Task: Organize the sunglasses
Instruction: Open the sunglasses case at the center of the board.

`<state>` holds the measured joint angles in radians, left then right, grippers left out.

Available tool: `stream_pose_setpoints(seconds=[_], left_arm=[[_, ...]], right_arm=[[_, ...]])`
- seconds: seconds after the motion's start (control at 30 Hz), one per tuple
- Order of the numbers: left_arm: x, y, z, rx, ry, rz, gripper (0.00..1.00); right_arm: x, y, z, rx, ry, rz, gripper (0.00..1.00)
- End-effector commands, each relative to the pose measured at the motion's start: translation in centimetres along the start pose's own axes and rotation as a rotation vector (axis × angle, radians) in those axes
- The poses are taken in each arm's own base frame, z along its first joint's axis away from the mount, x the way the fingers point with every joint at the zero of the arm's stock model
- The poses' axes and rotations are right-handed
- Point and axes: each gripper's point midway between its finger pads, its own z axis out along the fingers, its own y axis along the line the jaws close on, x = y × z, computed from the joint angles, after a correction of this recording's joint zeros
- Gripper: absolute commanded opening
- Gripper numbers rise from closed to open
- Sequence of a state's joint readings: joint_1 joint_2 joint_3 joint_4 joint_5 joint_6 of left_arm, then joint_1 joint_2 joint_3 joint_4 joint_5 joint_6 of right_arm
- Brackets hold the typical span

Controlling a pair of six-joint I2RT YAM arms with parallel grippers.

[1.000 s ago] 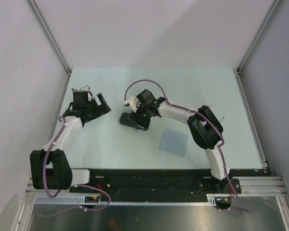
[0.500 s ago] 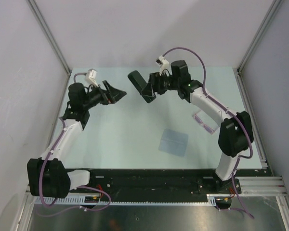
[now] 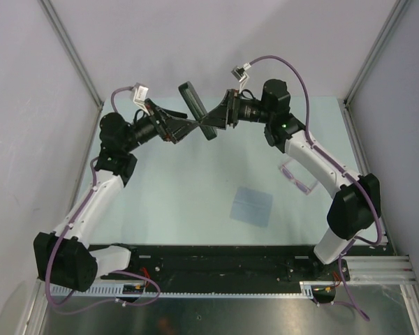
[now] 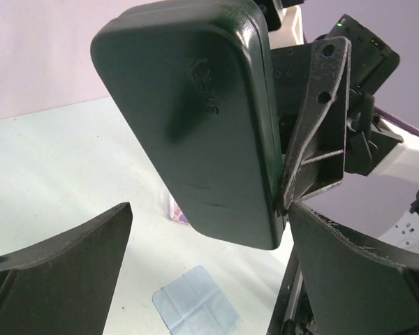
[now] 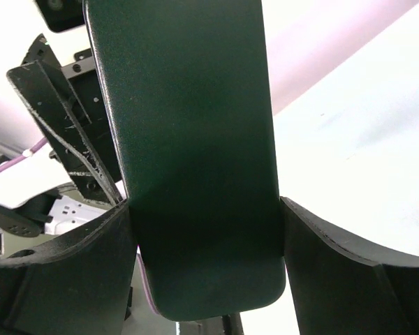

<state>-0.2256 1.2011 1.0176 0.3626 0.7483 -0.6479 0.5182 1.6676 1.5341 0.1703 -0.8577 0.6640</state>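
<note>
- The sunglasses (image 3: 297,176) are seen lying on the counter (image 3: 167,195) at the right of the overhead frame, beside the right arm's forearm and touched by neither hand.
- The black case (image 3: 195,108) is held up in the air at the upper centre of the frame. It is clamped at its lower end by the right hand (image 3: 211,124) and appears to be closed.
- The left hand (image 3: 181,125) is held with its fingers wide apart, just in front of the case. No grip on the case is seen.
- The light blue cloth (image 3: 251,206) is left flat on the counter, lower centre, well apart from both hands.
- The task is judged to be at an early stage. The case has been lifted, but it is yet to be opened, and the sunglasses are yet to be picked up and put inside.
</note>
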Motion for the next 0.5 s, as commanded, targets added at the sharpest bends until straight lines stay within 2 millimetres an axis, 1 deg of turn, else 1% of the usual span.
stream_pose_setpoints(seconds=[0.0,0.1,0.17,0.23,0.37,0.47], left_arm=[[-2.0,-2.9,-0.3,0.08,-0.04,0.047,1.0],[-2.8,-4.6,-0.7,0.138,-0.059,0.069,1.0],[-3.3,-5.9,-1.1,0.178,-0.07,0.101,1.0],[-3.4,-6.3,-1.3,0.187,-0.074,0.115,1.0],[-2.9,-5.9,-1.2,0.186,-0.065,0.088,1.0],[-3.1,-6.4,-1.2,0.207,-0.073,0.09,1.0]], right_arm=[[-1.8,6.0,-1.3,-0.189,-0.027,-0.079,0.41],[-1.1,6.9,-1.3,-0.22,-0.011,-0.112,0.42],[-1.0,7.0,-1.3,-0.223,-0.005,-0.113,0.43],[-0.8,7.4,-1.3,-0.24,0.0,-0.11,0.43],[-0.6,8.9,-1.6,-0.301,0.006,-0.129,0.43],[-0.1,9.7,-1.7,-0.327,0.024,-0.142,0.43]])
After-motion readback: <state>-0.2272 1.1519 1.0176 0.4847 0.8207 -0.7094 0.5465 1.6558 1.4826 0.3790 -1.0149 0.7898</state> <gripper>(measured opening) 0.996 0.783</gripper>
